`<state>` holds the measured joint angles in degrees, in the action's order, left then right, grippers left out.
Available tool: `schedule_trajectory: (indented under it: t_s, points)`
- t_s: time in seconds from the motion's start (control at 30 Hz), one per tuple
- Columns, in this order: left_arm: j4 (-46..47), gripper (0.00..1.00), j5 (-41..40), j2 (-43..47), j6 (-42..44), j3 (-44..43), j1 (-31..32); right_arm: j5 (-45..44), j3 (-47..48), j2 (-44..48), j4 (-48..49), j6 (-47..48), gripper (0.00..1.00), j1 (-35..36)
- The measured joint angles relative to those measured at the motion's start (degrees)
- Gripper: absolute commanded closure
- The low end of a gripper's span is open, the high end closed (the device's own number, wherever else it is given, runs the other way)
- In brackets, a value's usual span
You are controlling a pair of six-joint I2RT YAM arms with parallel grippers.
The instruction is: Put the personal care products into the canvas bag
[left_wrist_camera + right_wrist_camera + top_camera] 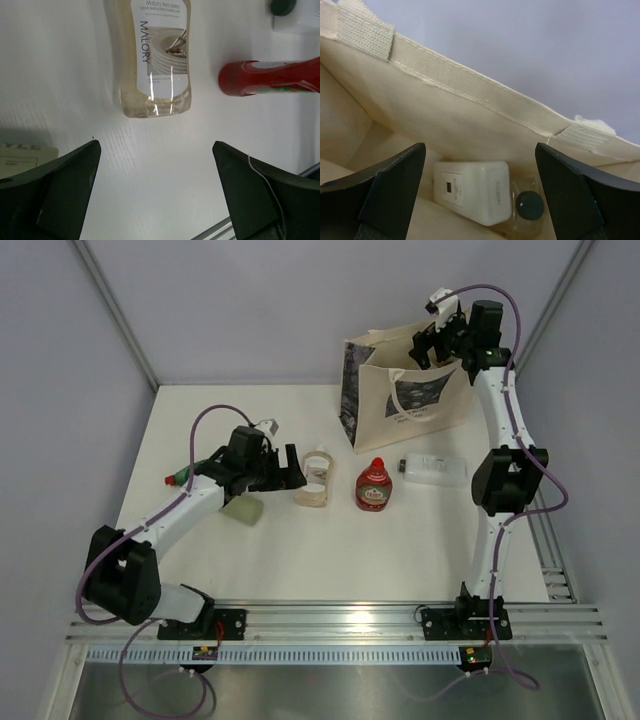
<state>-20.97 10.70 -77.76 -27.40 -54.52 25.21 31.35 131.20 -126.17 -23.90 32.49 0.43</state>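
Top view: the right gripper (428,348) hangs over the canvas bag (425,405) by the counter's far edge. The left gripper (287,468) faces a clear bottle (316,480) mid-counter.

Left wrist: the left fingers (60,195) are apart and empty. They should straddle the bottle squarely before closing.

Right wrist: the right fingers (385,190) are apart and empty above a white bottle (472,192) in the bag. A straight lift would probably clear the rim.

Noted: my white tubular left arm (185,508) and matching right arm (497,405) were jointed by blocky black motor housings. A thin purple cable (205,418) looped along each. Flat black base plates (225,623) were bolted to a ribbed aluminium rail (340,612). Left gripper (156,145) and right gripper (480,145) had matte black wedge fingers (65,190).
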Motion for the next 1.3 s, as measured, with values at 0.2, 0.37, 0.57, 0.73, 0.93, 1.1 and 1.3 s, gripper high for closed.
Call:
schedule_trajectory:
  t_s: [0.2, 0.37, 0.57, 0.73, 0.93, 1.1, 1.3]
  points:
    - [-1.03, 0.01, -5.55, -13.25, 1.07, -10.54, 3.65, 2.86, 4.24, 1.84, -10.67, -1.79, 0.01, -0.94]
    - [-4.07, 0.01, -12.31, -24.28, 1.55, -20.59, 8.24, 9.35, -3.65, 13.33, -16.76, -3.13, 0.00, -2.60]
    - [-11.37, 0.01, -21.18, -37.59, 1.44, -32.41, 12.00, 17.94, -21.88, 33.20, -17.97, -5.40, 0.00, -3.48]
    - [-17.09, 0.01, -25.86, -46.53, -1.73, -39.89, 13.40, 23.21, -32.54, 40.48, -17.62, -8.20, 0.01, -3.26]
    - [-18.14, 0.45, -27.78, -47.32, -3.06, -41.05, 13.84, 26.14, -37.57, 40.70, -17.79, -12.13, 0.01, -3.26]
    - [-14.38, 0.97, -27.32, -44.37, -2.95, -36.26, 13.62, 29.81, -37.03, 40.85, -17.35, -15.10, 0.01, -3.26]
    - [-6.75, 1.00, -17.40, -31.71, -2.73, -18.16, 8.85, 32.63, -36.28, 40.89, -16.61, -18.36, 0.00, -0.96]
